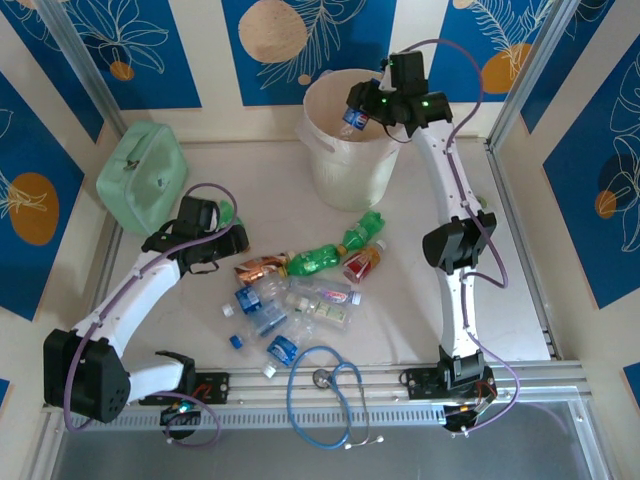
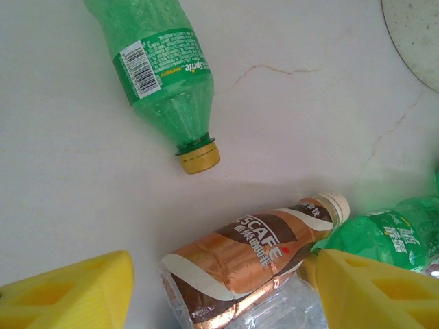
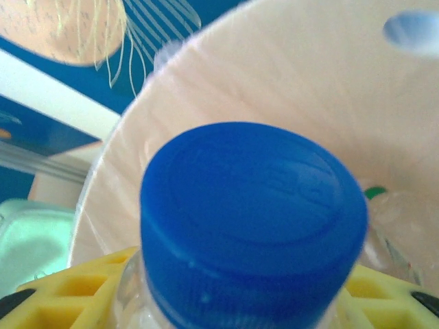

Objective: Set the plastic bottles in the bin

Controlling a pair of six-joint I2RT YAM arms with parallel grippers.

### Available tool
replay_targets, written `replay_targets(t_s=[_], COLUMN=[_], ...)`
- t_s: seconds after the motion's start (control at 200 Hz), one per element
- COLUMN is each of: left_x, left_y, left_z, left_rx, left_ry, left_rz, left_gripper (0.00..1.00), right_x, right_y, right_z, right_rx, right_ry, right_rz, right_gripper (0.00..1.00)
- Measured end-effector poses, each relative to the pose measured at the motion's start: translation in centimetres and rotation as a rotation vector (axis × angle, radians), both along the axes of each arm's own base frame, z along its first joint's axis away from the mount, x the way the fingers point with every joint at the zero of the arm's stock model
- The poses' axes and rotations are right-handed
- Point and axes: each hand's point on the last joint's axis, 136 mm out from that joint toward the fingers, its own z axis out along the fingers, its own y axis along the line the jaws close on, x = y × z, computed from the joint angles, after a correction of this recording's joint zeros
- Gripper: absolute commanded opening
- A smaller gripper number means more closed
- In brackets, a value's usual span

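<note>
Your right gripper [image 1: 360, 110] is clamped on a clear bottle [image 1: 351, 121] just below its blue cap [image 3: 254, 219], and it hangs over the open mouth of the bin [image 1: 340, 170], inside the rim. The step in hand looks like the drop, so do it cleanly. Check that the whole bottle sits within the rim before you part the fingers. Open them fully in one go, then lift straight up so nothing catches the rim or the liner. The bottle's long axis runs roughly along the gripper's own line. The cap faces back at the wrist camera and the body points away, down into the bin, so it should fall base first. Your left gripper [image 2: 223, 267] is spread wide and holds nothing. Its fingers hover short of a brown coffee bottle [image 2: 240, 253] that lies flat on the surface [image 1: 260, 180], cap toward the upper right of the wrist view. A green bottle [image 2: 161, 75] lies apart from it, with its yellow cap pointing down and to the right in that view.
</note>
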Motion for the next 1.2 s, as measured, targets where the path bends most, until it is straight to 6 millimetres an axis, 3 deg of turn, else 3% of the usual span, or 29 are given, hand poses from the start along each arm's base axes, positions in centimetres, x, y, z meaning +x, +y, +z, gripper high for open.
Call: replay_targets(t_s=[0.23,0.535,0.71,0.92,1.201], left_x=[0.0,0.1,0.1,0.1,0.6], left_y=[0.1,0.2,0.2,0.1,0.0], left_z=[0.0,0.0,0.0,-0.2,-1.6], left_rx=[-0.001,-0.001,-0.005,-0.013,-0.021], left_ry=[0.000,0.000,-0.002,0.005,0.043], left_rz=[0.004,0.007,0.008,0.005,0.029], left_gripper=[0.71,0.70,0.70,0.70,0.84], right_x=[-1.4,-3.3,-5.4,-8.6,-10.9], right_y=[2.9,4.8,6.7,9.9,12.1], right_z=[-0.2,-1.2,-1.8,-0.8,-0.5], right_rx=[-0.009,0.045,0.061,0.073,0.086], right_ry=[0.003,0.085,0.132,0.149,0.165], right_rz=[0.086,0.174,0.241,0.332,0.397], right_gripper=[0.37,0.35,0.36,0.35,0.35])
